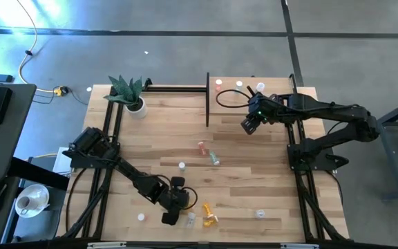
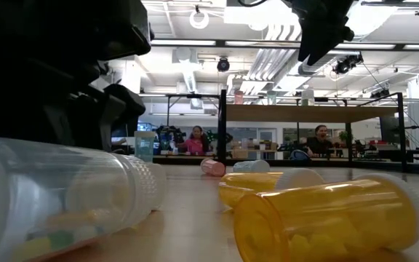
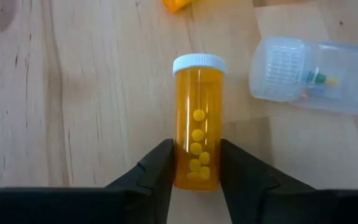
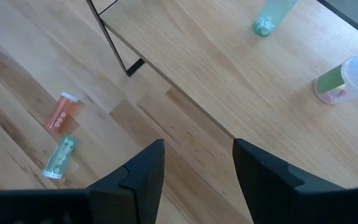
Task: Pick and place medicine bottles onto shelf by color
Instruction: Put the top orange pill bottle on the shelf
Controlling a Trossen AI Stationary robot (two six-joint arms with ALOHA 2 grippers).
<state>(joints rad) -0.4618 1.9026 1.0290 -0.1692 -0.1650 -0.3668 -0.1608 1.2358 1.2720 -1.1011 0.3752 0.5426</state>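
Orange bottle point(image 1: 210, 220), lying on its side near the front edge of the table, is shown in the high view just right of the left gripper point(image 1: 171, 216); a clear bottle point(image 1: 191, 219) lies between them. The shelf point(image 1: 261, 104) is seen at the far right corner, well apart from this cluster, with the right gripper point(image 1: 248, 126) hung over its near left edge. The left arm is thus the nearer one to the orange bottle.

Low view: two orange bottles are shown lying lengthwise, the nearer one point(image 2: 333, 222) in front; the clear bottle point(image 2: 57, 196) lies to the left.

Left wrist view: the orange bottle point(image 3: 197, 121) is shown with its long axis running straight away from the gripper point(image 3: 196, 171), white cap at the far end. Both fingers are seen pressed against the bottle's base end, one on each side; a clamp across the short axis is judged.

Right wrist view: the right gripper point(image 4: 199, 163) is shown with fingers apart and nothing between them, above the shelf board point(image 4: 241, 68).
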